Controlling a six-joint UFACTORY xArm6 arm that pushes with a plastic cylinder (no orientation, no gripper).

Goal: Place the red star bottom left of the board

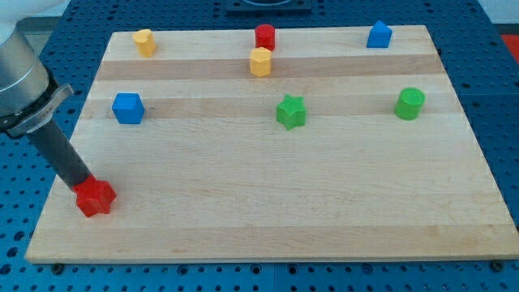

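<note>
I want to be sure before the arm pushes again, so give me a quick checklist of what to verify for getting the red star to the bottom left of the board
1. Red star near the board's bottom-left corner: ok.
2. My tip at the star's upper-left edge: ok.
3. Actual contact between tip and star: cannot tell.
4. Star fully on the board, not overhanging the left edge: ok.
5. Blue cube well apart from the star, toward the view's top: ok.
6. Green star out of the way, mid-board: ok.

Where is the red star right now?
The red star sits near the board's bottom-left corner, at the view's left, with my tip touching its top; the blue block is nearest above.
</note>
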